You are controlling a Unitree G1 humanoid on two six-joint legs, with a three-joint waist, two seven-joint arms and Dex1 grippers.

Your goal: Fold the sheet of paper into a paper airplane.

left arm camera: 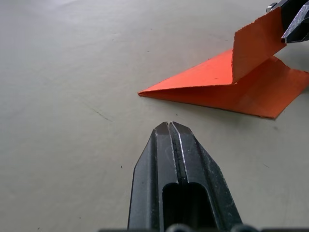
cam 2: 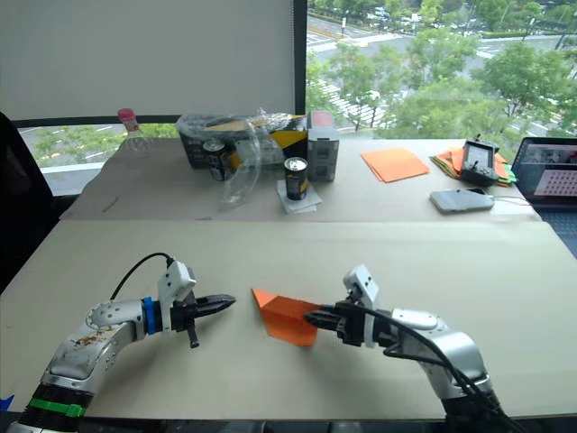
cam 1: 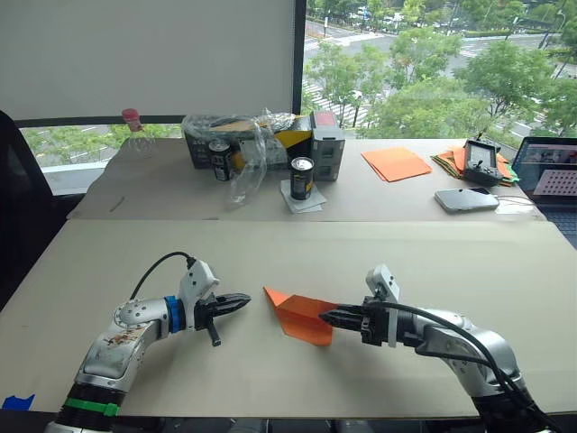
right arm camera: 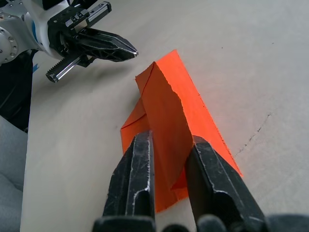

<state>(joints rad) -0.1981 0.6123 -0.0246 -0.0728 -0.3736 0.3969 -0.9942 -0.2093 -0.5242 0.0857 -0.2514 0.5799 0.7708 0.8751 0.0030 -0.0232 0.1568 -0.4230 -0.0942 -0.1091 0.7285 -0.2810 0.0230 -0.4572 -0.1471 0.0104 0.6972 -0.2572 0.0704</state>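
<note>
The sheet of paper [cam 1: 300, 315] is bright orange and folded into a narrow pointed wedge, lying mid-table with its tip toward my left. One flap [right arm camera: 166, 111] stands up from it. My right gripper [cam 1: 325, 317] is closing on that raised flap at the wedge's wide end, one finger on each side [right arm camera: 171, 138]. The left gripper [cam 1: 246, 300] is shut with nothing in it, hovering a short way off the pointed tip [left arm camera: 145, 92] without touching it.
The rear table holds a black basket [cam 1: 203, 144] with a clear plastic bag, two cans [cam 1: 302, 178], a box [cam 1: 327, 144], smooth orange sheets [cam 1: 396, 163], a multicoloured paper pile [cam 1: 451, 160], a phone [cam 1: 465, 199] and a laptop [cam 1: 552, 178]. A seam [cam 1: 297, 220] joins the tables.
</note>
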